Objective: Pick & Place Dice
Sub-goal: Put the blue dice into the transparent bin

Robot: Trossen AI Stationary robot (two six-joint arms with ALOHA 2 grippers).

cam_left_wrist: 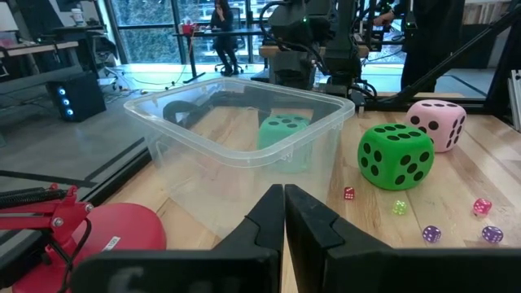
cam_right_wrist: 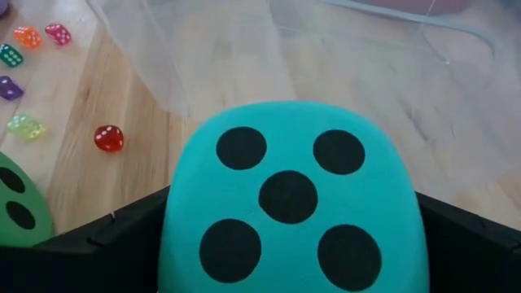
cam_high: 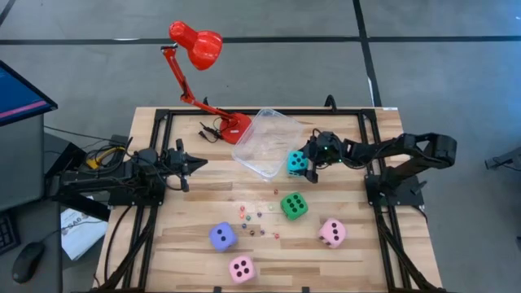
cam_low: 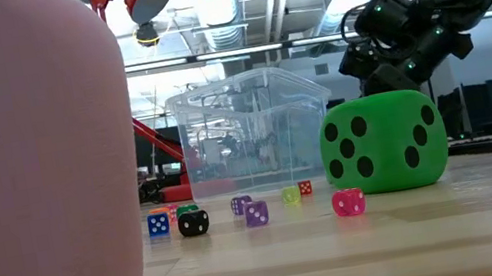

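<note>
The cyan die (cam_high: 295, 163) sits between the fingers of my right gripper (cam_right_wrist: 289, 252), right beside the near right wall of the clear tub (cam_high: 267, 142); the left wrist view shows it through the tub (cam_left_wrist: 283, 134). The green die (cam_high: 294, 205), a pink die (cam_high: 331, 233), the purple-blue die (cam_high: 222, 236) and a second pink die (cam_high: 242, 268) rest on the table. Tiny coloured dice (cam_high: 256, 218) lie scattered between them. My left gripper (cam_left_wrist: 283, 207) waits shut at the table's left (cam_high: 195, 163), holding nothing. My right gripper pinches the cyan die by two opposite sides (cam_right_wrist: 175, 236), one dark finger (cam_right_wrist: 106, 252) on each. Its five-pip face (cam_right_wrist: 289, 195) is turned toward the wrist. The fingers come from the table's right side. The green die hides the cyan die's underside in the low view, so I cannot tell if it is lifted clear.
A red desk lamp (cam_high: 195, 45) stands with its base (cam_high: 236, 126) at the tub's left far corner. Black frame rails (cam_high: 155, 203) run along both table sides. Bare wood lies at the table's left near part (cam_high: 179, 212).
</note>
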